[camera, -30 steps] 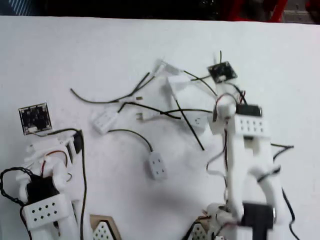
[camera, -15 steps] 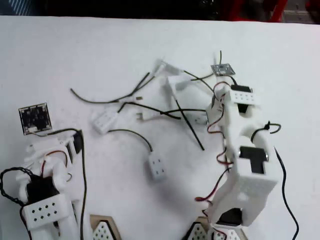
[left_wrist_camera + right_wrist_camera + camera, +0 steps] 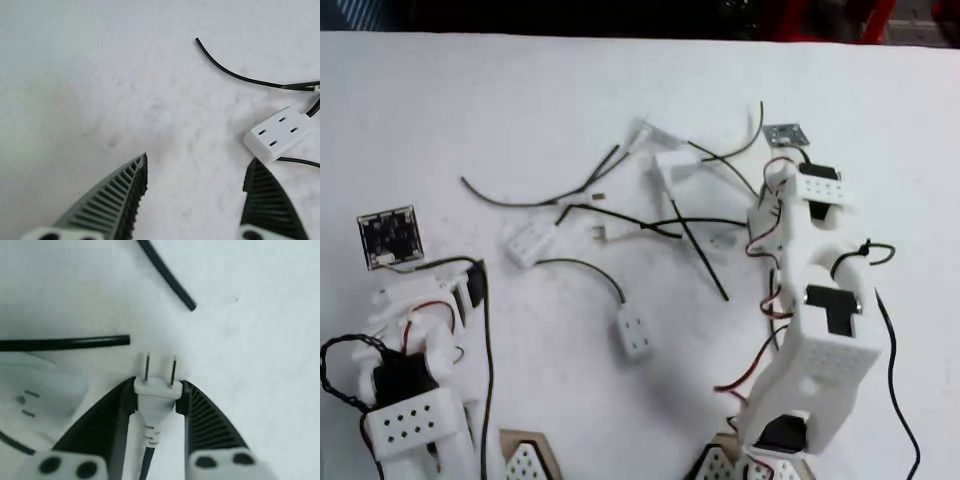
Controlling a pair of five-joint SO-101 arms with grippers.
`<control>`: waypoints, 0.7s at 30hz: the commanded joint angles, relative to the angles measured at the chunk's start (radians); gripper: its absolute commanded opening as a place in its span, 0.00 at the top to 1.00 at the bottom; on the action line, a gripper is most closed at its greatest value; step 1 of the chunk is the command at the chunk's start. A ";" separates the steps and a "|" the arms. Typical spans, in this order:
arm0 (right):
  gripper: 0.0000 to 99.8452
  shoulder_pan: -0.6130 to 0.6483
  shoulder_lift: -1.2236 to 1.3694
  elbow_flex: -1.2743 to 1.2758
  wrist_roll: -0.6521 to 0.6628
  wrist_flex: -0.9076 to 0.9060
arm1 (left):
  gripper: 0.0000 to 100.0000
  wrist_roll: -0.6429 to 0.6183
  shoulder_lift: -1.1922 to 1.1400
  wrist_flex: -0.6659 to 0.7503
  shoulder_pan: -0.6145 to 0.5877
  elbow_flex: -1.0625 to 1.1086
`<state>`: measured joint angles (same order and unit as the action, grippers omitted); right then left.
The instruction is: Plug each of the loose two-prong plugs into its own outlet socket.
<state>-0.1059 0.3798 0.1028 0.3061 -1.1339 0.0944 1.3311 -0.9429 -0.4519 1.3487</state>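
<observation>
Right gripper [image 3: 157, 386] pinches the plug [image 3: 155, 392] body just behind the prongs [image 3: 148, 367], good spot; I'd guess it's light, rigid, with a floppy cord [image 3: 145, 460].

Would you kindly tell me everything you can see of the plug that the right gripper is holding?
The plug is white, plastic-looking: two thin metal prongs side by side, a ribbed neck, then a black cord. The right gripper is shut on it, jaws pressing the body's two flanks. Its prongs point away from the wrist, bare, in no socket, above the white table. A white outlet socket lies close beside it. Whether it touches the table is unclear.
</observation>
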 commanded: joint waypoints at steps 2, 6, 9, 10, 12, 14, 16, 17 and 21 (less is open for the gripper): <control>0.98 0.054 -0.165 -0.020 -0.057 -0.113 | 0.69 0.014 0.008 0.023 -0.004 0.002; 0.98 0.093 -0.278 -0.020 -0.244 -0.171 | 0.69 0.014 0.008 0.023 -0.004 0.002; 0.98 0.131 -0.352 -0.020 -0.430 -0.176 | 0.69 0.014 0.008 0.023 -0.004 0.002; 0.98 0.147 -0.374 -0.020 -0.502 -0.174 | 0.69 0.014 0.008 0.023 -0.004 0.002; 0.98 0.174 -0.406 -0.020 -0.634 -0.171 | 0.69 0.014 0.008 0.023 -0.004 0.002; 0.98 0.200 -0.429 -0.020 -0.735 -0.171 | 0.69 0.014 0.008 0.023 -0.004 0.002; 0.98 0.223 -0.441 -0.020 -0.827 -0.168 | 0.69 0.014 0.008 0.023 -0.004 0.002; 0.98 0.232 -0.443 -0.020 -0.878 -0.160 | 0.69 0.014 0.008 0.023 -0.004 0.002; 0.98 0.246 -0.420 -0.014 -1.040 -0.102 | 0.69 0.014 0.008 0.023 -0.004 0.002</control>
<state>0.1304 -0.0069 0.1028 -0.6299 -1.2720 0.0944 1.3311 -0.9429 -0.4519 1.3487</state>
